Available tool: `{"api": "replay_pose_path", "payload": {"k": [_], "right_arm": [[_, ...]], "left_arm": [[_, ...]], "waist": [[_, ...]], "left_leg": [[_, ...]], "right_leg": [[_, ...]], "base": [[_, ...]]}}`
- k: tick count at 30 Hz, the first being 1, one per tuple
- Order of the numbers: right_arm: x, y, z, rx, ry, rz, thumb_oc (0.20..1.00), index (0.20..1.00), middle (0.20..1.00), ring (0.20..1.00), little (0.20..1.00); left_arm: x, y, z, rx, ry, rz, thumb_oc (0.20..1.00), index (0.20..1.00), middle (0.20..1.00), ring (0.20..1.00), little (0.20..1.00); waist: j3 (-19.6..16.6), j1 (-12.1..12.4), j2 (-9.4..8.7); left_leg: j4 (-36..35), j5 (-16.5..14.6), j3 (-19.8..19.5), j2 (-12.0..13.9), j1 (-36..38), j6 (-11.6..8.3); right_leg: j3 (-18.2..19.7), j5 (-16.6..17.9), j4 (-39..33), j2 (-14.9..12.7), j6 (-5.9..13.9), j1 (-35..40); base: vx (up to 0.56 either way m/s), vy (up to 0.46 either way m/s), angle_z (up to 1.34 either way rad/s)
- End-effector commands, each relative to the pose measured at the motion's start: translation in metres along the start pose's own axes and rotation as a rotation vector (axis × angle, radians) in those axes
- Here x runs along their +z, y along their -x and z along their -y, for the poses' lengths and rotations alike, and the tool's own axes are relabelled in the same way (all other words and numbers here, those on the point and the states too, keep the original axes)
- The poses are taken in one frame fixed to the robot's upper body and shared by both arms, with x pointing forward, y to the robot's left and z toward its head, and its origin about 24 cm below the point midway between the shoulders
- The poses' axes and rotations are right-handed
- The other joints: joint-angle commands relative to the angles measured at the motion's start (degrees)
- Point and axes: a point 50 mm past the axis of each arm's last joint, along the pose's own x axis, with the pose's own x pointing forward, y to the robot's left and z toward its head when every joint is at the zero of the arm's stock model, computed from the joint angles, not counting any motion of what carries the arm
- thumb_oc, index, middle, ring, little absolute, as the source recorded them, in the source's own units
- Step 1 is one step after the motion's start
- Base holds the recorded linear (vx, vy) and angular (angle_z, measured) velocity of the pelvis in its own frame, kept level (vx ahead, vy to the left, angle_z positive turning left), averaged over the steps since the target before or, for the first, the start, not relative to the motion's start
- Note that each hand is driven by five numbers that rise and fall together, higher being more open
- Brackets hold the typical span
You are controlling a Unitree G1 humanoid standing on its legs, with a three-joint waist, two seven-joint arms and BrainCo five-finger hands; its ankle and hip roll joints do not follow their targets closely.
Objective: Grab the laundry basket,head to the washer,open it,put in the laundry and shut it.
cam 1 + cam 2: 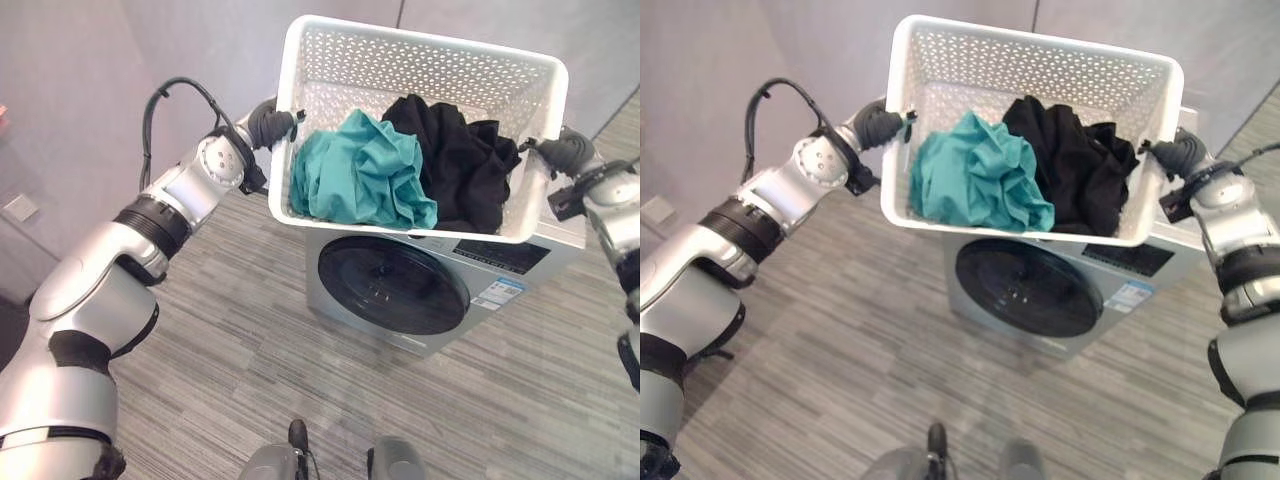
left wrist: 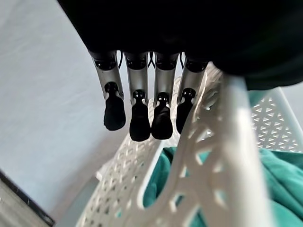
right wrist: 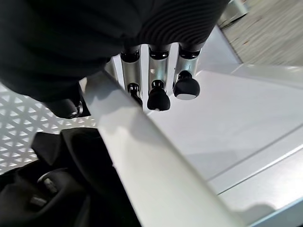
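The left hand [image 1: 268, 124] grips the left rim of the white laundry basket [image 1: 430, 55], its fingers [image 2: 140, 118] curled down over the outside. The basket hangs in the air just above the silver washer [image 1: 400, 290], whose round dark door [image 1: 392, 285] is closed. Inside lie a teal cloth [image 1: 365, 170] and black clothes [image 1: 455, 160]. The right hand [image 1: 567, 150] clasps the right rim. Grey striped floor [image 1: 230, 340] meets plain grey walls [image 1: 90, 90].
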Motion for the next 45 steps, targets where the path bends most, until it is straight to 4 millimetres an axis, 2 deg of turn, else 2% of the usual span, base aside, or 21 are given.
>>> {"api": "replay_pose_path", "payload": {"k": [1,3,4,5,6,9,12,14,16,21,22,32,33,34,35,36,39,45], "right_arm": [[-0.036,0.034,0.103,-0.347,0.075,-0.280,0.200,0.200,0.200,0.200,0.200],[-0.037,0.037,0.107,-0.350,0.092,-0.292,0.200,0.200,0.200,0.200,0.200],[-0.040,0.041,0.114,-0.362,0.114,-0.306,0.200,0.200,0.200,0.200,0.200],[-0.040,0.042,0.114,-0.362,0.113,-0.306,0.200,0.200,0.200,0.200,0.200],[-0.051,0.052,0.126,-0.389,0.112,-0.339,0.200,0.200,0.200,0.200,0.200],[-0.067,0.057,0.126,-0.396,0.100,-0.367,0.200,0.200,0.200,0.200,0.200],[-0.068,0.056,0.123,-0.397,0.071,-0.330,0.200,0.200,0.200,0.200,0.200],[-0.066,0.051,0.113,-0.373,0.047,-0.274,0.200,0.200,0.200,0.200,0.200],[-0.065,0.050,0.112,-0.371,0.043,-0.261,0.200,0.200,0.200,0.200,0.200],[-0.045,0.044,0.113,-0.386,0.047,-0.197,0.200,0.200,0.200,0.200,0.200],[-0.035,0.040,0.111,-0.382,0.057,-0.177,0.200,0.200,0.200,0.200,0.200],[-0.033,0.035,0.105,-0.374,0.004,-0.185,0.200,0.200,0.200,0.200,0.200],[-0.032,0.036,0.108,-0.385,-0.006,-0.186,0.294,0.294,0.294,0.294,0.294],[-0.028,0.036,0.110,-0.396,-0.022,-0.179,0.542,0.542,0.542,0.542,0.542],[-0.024,0.037,0.113,-0.406,-0.037,-0.173,1.000,1.000,1.000,1.000,1.000],[-0.022,0.037,0.116,-0.415,-0.054,-0.175,1.000,1.000,1.000,1.000,1.000],[-0.009,0.044,0.133,-0.468,-0.073,-0.162,1.000,1.000,1.000,1.000,1.000],[-0.002,0.058,0.158,-0.538,-0.124,-0.150,1.000,1.000,1.000,1.000,1.000]], "left_arm": [[0.005,0.011,-0.080,0.276,-0.036,0.039,0.200,0.200,0.200,0.200,0.200],[0.004,0.014,-0.087,0.295,-0.047,0.038,0.200,0.200,0.200,0.200,0.200],[-0.001,0.015,-0.089,0.299,-0.067,0.020,0.200,0.200,0.200,0.200,0.200],[-0.001,0.015,-0.088,0.299,-0.067,0.020,0.200,0.200,0.200,0.200,0.200],[0.000,0.015,-0.086,0.292,-0.072,0.030,0.200,0.200,0.200,0.200,0.200],[0.000,0.014,-0.078,0.279,-0.061,0.051,0.200,0.200,0.200,0.200,0.200],[0.004,0.014,-0.079,0.298,-0.052,0.073,0.200,0.200,0.200,0.200,0.200],[0.006,0.017,-0.088,0.349,-0.028,0.096,0.200,0.200,0.200,0.200,0.200],[0.005,0.018,-0.090,0.358,-0.028,0.095,0.200,0.200,0.200,0.200,0.200],[-0.002,0.021,-0.102,0.395,-0.048,0.048,0.200,0.200,0.200,0.200,0.200],[-0.002,0.021,-0.107,0.412,-0.034,0.042,0.200,0.200,0.200,0.200,0.200],[-0.005,0.018,-0.096,0.423,0.029,0.037,0.200,0.200,0.200,0.200,0.200],[-0.007,0.017,-0.096,0.427,0.039,0.027,0.200,0.200,0.200,0.200,0.200],[-0.008,0.016,-0.096,0.429,0.046,0.016,0.454,0.454,0.454,0.454,0.454],[-0.008,0.016,-0.096,0.430,0.052,0.008,0.878,0.878,0.878,0.878,0.878],[-0.010,0.016,-0.097,0.432,0.061,-0.004,1.000,1.000,1.000,1.000,1.000],[-0.011,0.015,-0.101,0.435,0.056,-0.036,1.000,1.000,1.000,1.000,1.000],[-0.020,0.017,-0.103,0.413,0.020,-0.096,1.000,1.000,1.000,1.000,1.000]], "waist": [[-6.4,1.2,2.35],[-6.3,0.9,2.23],[-6.6,0.7,1.11],[-6.6,0.7,1.09],[-7.3,0.4,-0.38],[-8.8,-0.3,-1.00],[-9.8,-0.9,-0.87],[-10.5,-1.7,-0.53],[-10.7,-1.9,-0.34],[-11.3,-2.3,0.54],[-11.4,-2.4,0.89],[-11.0,-2.2,1.09],[-11.1,-2.3,1.01],[-11.2,-2.3,1.02],[-11.2,-2.3,0.99],[-11.3,-2.4,0.89],[-11.7,-2.5,0.86],[-12.0,-2.9,1.20]], "left_leg": [[2.0,-4.7,-6.4,3.6,-0.8,-5.66],[2.1,-5.1,-6.3,3.8,-0.2,-6.06],[2.1,-5.5,-6.4,4.1,0.5,-7.08],[2.0,-5.5,-6.4,4.1,0.6,-7.08],[2.0,-5.5,-6.9,5.0,1.1,-8.26],[0.3,-4.7,-8.2,8.8,3.0,-10.17],[-2.1,-3.5,-8.3,11.4,4.0,-11.22],[-4.6,-2.1,-7.5,13.4,5.0,-12.25],[-5.6,-1.7,-7.1,14.0,5.7,-12.58],[-7.6,-0.5,-5.9,14.8,6.3,-13.14],[-8.2,-0.1,-5.6,14.9,6.1,-13.33],[-9.1,-0.3,-4.3,14.7,7.5,-13.44],[-9.2,-0.4,-4.2,14.6,7.6,-13.46],[-9.3,-0.4,-4.1,14.5,7.8,-13.48],[-9.4,-0.5,-4.0,14.5,7.9,-13.49],[-9.5,-0.4,-4.0,14.5,7.8,-13.52],[-9.8,-0.3,-3.7,14.3,7.7,-13.59],[-9.8,-0.2,-3.5,14.0,7.2,-13.76]], "right_leg": [[1.7,14.0,-16.7,-4.9,2.97,-0.3],[0.9,15.6,-19.2,-5.9,3.60,0.4],[0.9,16.2,-20.0,-5.9,4.30,1.7],[0.9,16.2,-20.0,-5.9,4.31,1.8],[0.5,15.8,-18.5,-5.2,5.03,2.6],[-1.8,14.4,-18.9,-2.0,4.44,4.1],[-3.1,13.1,-20.9,0.4,3.48,5.5],[-3.2,12.2,-22.5,2.1,2.74,6.4],[-3.1,12.1,-23.2,2.6,2.54,6.8],[-2.9,11.9,-25.1,3.4,2.15,7.5],[-2.8,12.0,-25.7,3.6,2.10,7.3],[-2.5,11.8,-26.8,3.4,1.64,9.0],[-2.5,11.8,-26.7,3.4,1.65,9.0],[-2.5,11.7,-26.6,3.4,1.68,9.1],[-2.4,11.7,-26.5,3.3,1.70,9.1],[-2.5,11.7,-26.4,3.3,1.73,9.0],[-2.9,11.6,-26.2,3.1,1.84,8.7],[-3.2,11.6,-26.1,2.8,1.96,8.4]], "base": [[0.15,-0.153,0.02],[0.15,-0.178,0.20],[0.10,-0.150,0.18],[0.20,-0.300,0.41],[0.18,-0.259,0.38],[0.22,-0.310,0.37],[0.12,-0.194,0.15],[0.09,-0.160,-0.04],[0.06,-0.072,-0.08],[0.06,-0.034,-0.08],[0.03,-0.011,-0.12],[0.04,0.008,0.00],[0.05,0.017,-0.01],[0.05,0.018,0.01],[0.04,0.017,0.03],[0.04,0.012,0.03],[0.05,0.007,0.01],[0.04,0.004,0.02]]}}
